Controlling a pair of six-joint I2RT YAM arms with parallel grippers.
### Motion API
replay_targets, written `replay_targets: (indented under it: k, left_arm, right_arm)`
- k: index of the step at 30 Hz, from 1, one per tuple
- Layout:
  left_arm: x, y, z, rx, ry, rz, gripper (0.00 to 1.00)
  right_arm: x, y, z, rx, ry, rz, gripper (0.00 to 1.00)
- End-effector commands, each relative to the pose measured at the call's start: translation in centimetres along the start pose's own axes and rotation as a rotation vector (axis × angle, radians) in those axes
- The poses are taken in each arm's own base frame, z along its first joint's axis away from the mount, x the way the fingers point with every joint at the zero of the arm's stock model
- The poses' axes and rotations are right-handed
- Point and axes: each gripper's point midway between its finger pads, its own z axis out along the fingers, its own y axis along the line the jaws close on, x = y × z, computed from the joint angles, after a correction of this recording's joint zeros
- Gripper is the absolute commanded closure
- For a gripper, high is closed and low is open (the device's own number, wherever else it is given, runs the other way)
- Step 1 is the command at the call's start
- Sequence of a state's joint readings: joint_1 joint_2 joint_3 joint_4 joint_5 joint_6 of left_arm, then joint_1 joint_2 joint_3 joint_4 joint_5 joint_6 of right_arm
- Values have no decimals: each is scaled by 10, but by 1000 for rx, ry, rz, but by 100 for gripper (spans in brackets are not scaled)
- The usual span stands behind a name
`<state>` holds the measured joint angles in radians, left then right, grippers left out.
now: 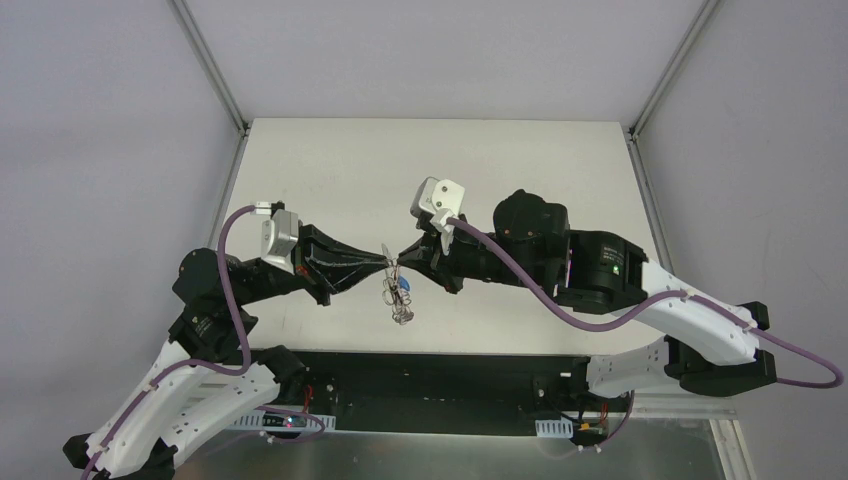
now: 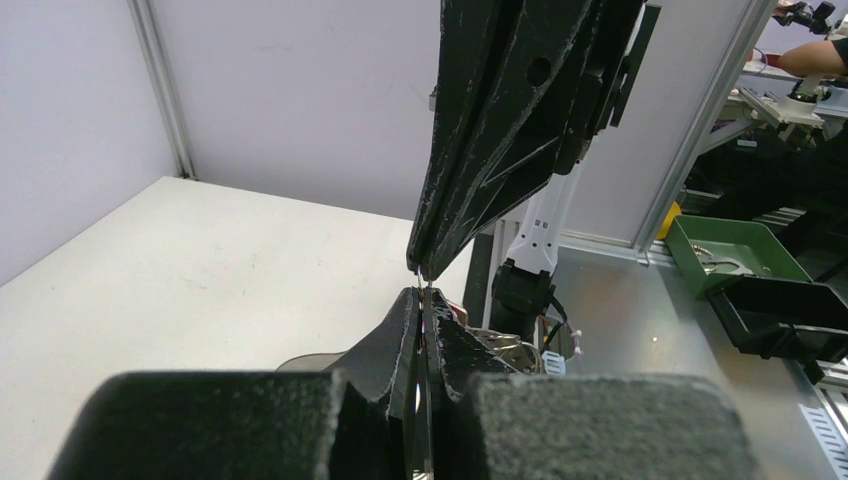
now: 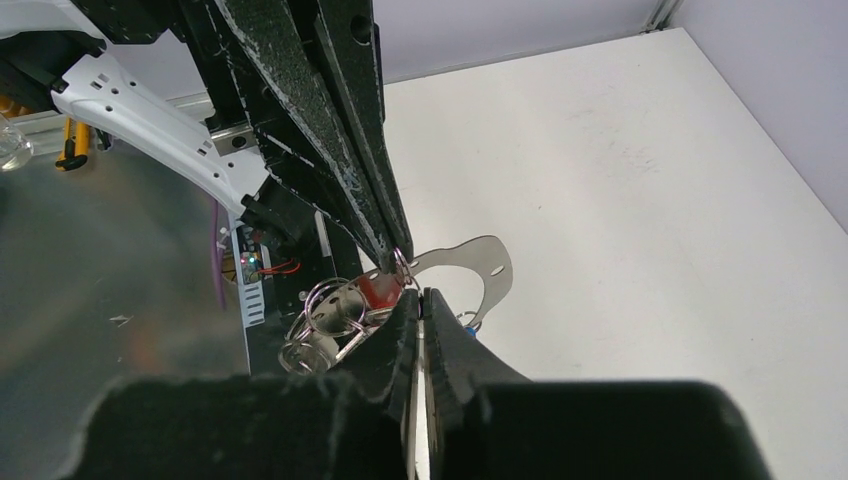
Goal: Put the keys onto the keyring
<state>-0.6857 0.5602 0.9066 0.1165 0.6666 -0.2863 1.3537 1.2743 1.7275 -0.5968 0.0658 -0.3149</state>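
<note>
1. Note left fingers (image 3: pixel 350 170) pressed shut, tips pinching a thin wire loop of the keyring (image 1: pixel 402 300). Hold that pinch firm, without twisting.
2. Note right fingers (image 3: pixel 395 335) almost together, with only a sliver of gap, tip to tip with the left ones. Cannot tell whether they grip anything, so check for a real bite on the wire before pulling.
3. Work in small, slow moves. Set the right tips just beside the left pinch to open a gap in the wire, rather than tugging the whole bunch.
4. Mind the load below, hanging in the air under both tips and above the bench (image 1: pixel 330 180): the keyring with a red key (image 3: pixel 378 290), a blue key (image 1: pixel 407 290) and silvery rings bunched against it. Cannot tell which of them are already threaded.
5. Watch the flat silvery plate (image 3: pixel 485 265) just beside the tips, and avoid snagging it.
6. Shift both arms together, if at all, to avoid bending the wire or dropping the bunch onto the bench.
</note>
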Motion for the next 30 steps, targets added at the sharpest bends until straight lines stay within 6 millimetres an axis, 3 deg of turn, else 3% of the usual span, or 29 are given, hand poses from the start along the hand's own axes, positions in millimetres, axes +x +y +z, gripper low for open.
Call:
replay_targets:
  k: [1, 20, 23, 30]
  left_arm:
    - [-35, -7, -3, -1, -96, 80, 100]
    - [-45, -15, -6, 22, -135, 86, 100]
    - [-44, -15, -6, 24, -135, 81, 100]
    - [-45, -18, -8, 30, -139, 77, 100]
  right_arm:
    - [-1, 3, -5, -11, -2, 11, 100]
    - [23, 15, 12, -61, 70, 40, 100]
    - [22, 14, 13, -57, 67, 40, 82]
    - [14, 11, -5, -62, 31, -15, 65]
